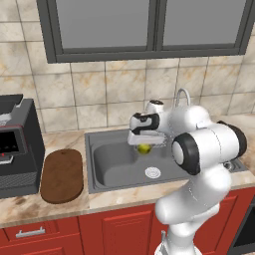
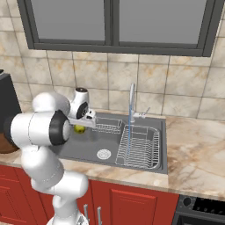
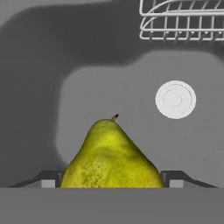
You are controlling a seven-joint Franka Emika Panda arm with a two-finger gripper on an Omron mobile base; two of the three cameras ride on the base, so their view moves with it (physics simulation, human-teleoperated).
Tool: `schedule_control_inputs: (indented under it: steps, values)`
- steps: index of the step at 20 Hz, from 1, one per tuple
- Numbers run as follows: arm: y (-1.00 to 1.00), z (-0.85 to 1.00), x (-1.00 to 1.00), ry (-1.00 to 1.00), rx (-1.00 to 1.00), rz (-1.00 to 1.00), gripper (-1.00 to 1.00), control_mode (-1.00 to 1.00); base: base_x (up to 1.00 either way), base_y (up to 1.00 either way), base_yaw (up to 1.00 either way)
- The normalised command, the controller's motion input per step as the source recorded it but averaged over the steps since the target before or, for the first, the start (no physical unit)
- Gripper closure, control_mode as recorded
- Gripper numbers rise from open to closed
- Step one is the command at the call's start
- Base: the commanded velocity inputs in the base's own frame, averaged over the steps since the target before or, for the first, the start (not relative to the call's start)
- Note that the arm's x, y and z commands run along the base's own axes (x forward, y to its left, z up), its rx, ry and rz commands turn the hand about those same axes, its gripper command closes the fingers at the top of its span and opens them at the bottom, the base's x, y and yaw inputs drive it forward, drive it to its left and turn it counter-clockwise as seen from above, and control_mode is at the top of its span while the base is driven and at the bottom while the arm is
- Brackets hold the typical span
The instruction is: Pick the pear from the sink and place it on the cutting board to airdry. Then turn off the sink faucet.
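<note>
Pear (image 3: 111,157): pinched between my fingertips, held above the sink (image 1: 107,167) floor.
Claw (image 3: 111,180): clamped on both sides of the fruit.
Cutting board (image 1: 62,175): on bench, left of basin.

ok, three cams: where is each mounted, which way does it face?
Left base view: behind-left of the arm, looking forward-down at the dark grey metal sink and dark brown wooden cutting board; white arm at lower right.
Right base view: behind-right, same sink, silver gooseneck faucet running; arm at lower left.
Hand view: on the hand, looking into the basin; tool flanks the yellow-green pear.
All three share pear and round drain.
</note>
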Motion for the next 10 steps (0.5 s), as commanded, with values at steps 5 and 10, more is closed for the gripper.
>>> schedule_control_inputs:
  steps: [5,10]
  values:
    - [0.00,0.62,-0.55,0.00,0.00,0.01,1.00,-1.00,0.00,0.00,0.00]
    - [0.00,0.59,-0.64,-0.01,0.00,0.01,1.00,-1.00,0.00,0.00,0.00]
